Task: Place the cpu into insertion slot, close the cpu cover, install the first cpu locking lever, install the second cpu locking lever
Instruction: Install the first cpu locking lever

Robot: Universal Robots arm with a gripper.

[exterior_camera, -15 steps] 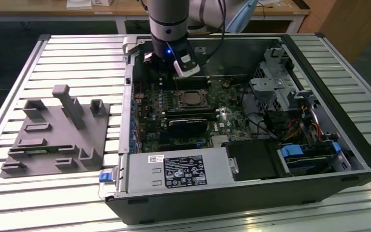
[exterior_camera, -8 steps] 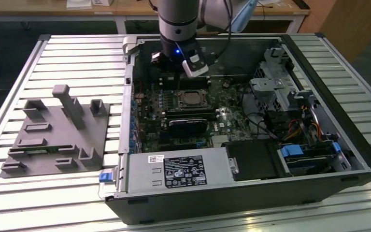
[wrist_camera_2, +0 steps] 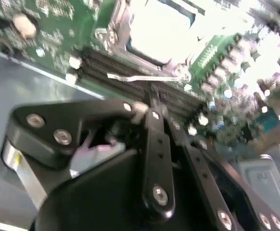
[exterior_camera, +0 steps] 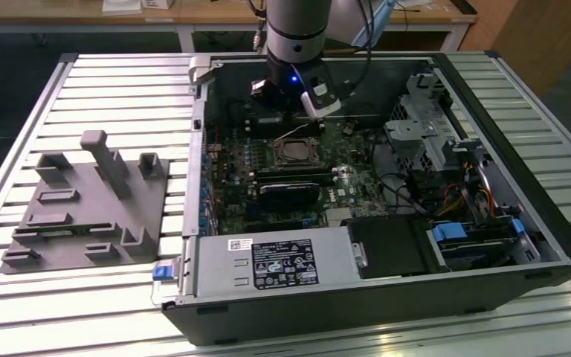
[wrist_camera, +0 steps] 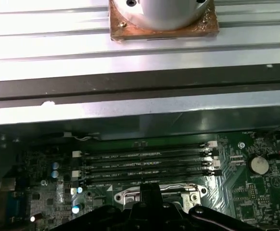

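Inside the computer case [exterior_camera: 365,316], the cpu [wrist_camera_2: 161,26] lies in the insertion slot [exterior_camera: 296,153], pale face up. The end effector [wrist_camera_2: 152,97] hovers just beside it, fingers [wrist_camera_2: 155,134] pressed together on nothing. Light, stiff, probably fragile: best held by its edges.

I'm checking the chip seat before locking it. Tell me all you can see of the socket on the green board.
The socket is a small square with a shiny metal frame and a centre that glares pale in the second wrist view. It lies flat on the green board inside the open case, beside black memory slots. A thin silvery lever lies along that side, and the claw hangs close by it.
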